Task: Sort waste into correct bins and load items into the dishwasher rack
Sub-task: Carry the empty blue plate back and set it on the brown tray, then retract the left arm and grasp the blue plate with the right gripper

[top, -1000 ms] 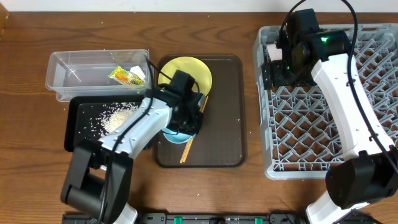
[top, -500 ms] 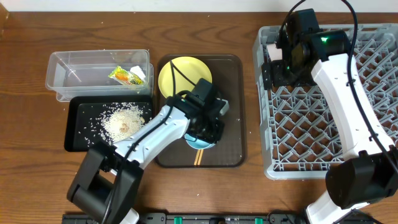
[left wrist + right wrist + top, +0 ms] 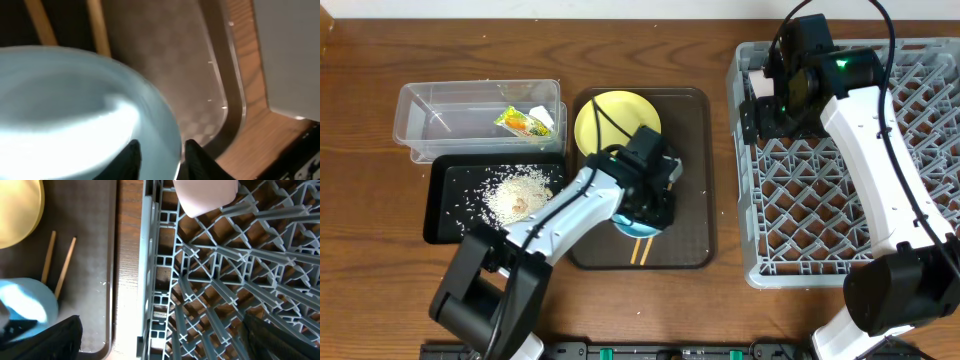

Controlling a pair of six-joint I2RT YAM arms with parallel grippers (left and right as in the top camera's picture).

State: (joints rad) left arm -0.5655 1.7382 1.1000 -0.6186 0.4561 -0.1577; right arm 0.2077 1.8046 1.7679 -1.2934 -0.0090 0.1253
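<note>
Bowl-loading step: the left gripper (image 3: 161,156) has its jaws slightly parted astride the blue bowl (image 3: 75,110) rim (no visible pinch), on the tray (image 3: 695,180) at the plate's (image 3: 610,120) 6 o'clock. Next opens to let go of the bowl, leaving it on the tray; the rack (image 3: 850,200) is at 3 o'clock, where the right gripper (image 3: 160,342) gapes empty.

Pale blue bowl (image 3: 75,115) blurred, chopsticks (image 3: 98,27) partly hidden beneath it, white cup (image 3: 205,195) cropped
</note>
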